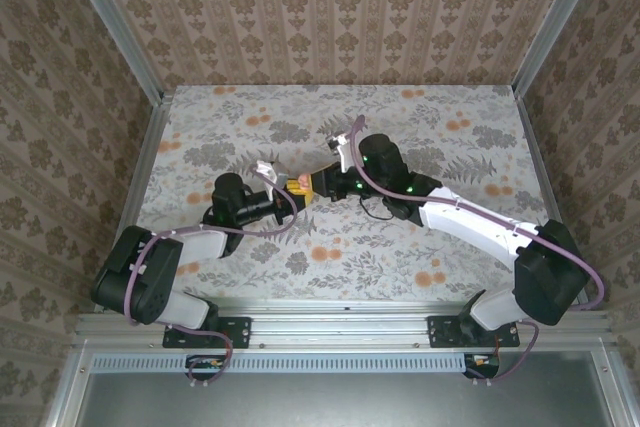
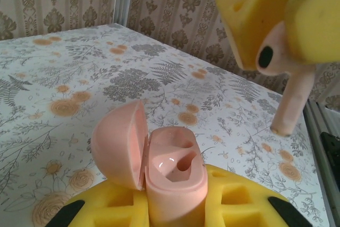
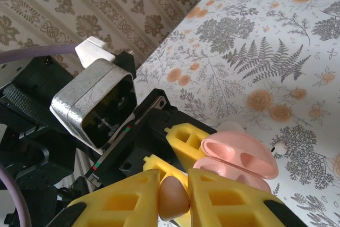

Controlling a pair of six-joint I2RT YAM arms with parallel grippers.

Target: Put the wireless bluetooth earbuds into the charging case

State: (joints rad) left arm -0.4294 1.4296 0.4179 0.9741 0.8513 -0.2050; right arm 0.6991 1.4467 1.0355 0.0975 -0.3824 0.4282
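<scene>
The pink charging case [image 2: 172, 176] stands upright with its lid swung open to the left, and my left gripper [image 2: 174, 206] is shut on its body between yellow foam fingers [image 2: 241, 203]. Its two sockets look empty. Up and to the right, my right gripper [image 2: 289, 22] is shut on a pink earbud [image 2: 295, 91], stem pointing down, apart from the case. In the right wrist view the earbud [image 3: 173, 198] is pinched between my right gripper [image 3: 174, 194] fingers, just left of the open case [image 3: 239, 160]. From the top, both grippers [image 1: 287, 193] [image 1: 318, 185] meet at mid-table.
The floral table [image 1: 400, 117] has free room on all sides of the two grippers. Patterned walls and metal frame posts [image 1: 140, 137] close in the left, right and back. The left arm's wrist camera [image 3: 98, 102] sits close behind the case.
</scene>
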